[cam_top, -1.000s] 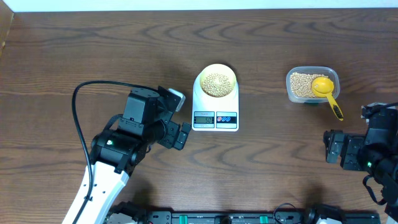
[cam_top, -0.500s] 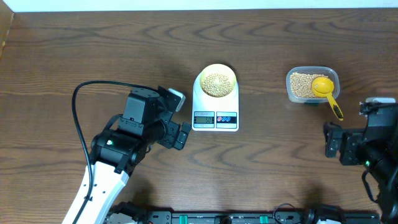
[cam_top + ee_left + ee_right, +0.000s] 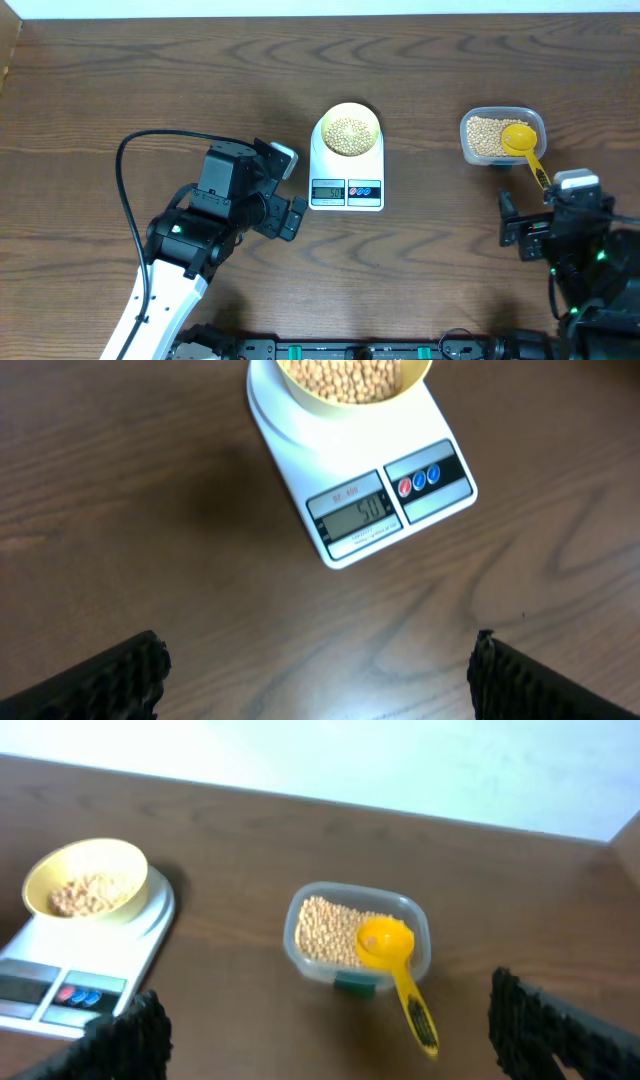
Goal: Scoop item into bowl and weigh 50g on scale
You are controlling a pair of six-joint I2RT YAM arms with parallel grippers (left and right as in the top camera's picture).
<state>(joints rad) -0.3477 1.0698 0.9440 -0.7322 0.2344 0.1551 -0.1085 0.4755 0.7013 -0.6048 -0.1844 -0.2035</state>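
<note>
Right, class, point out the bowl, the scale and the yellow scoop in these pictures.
bowl [image 3: 90,858], right wrist view, bare inner wall.
scale [image 3: 362,513], left wrist view, its display.
yellow scoop [image 3: 517,137], overhead view, its cup.

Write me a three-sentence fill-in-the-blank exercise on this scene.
The bowl of beans stands ____ the scale.
The scoop lying in the clear tub is ____ in colour.
The left gripper and right gripper both have ____ jaws.
Missing words: on; yellow; open.
</note>
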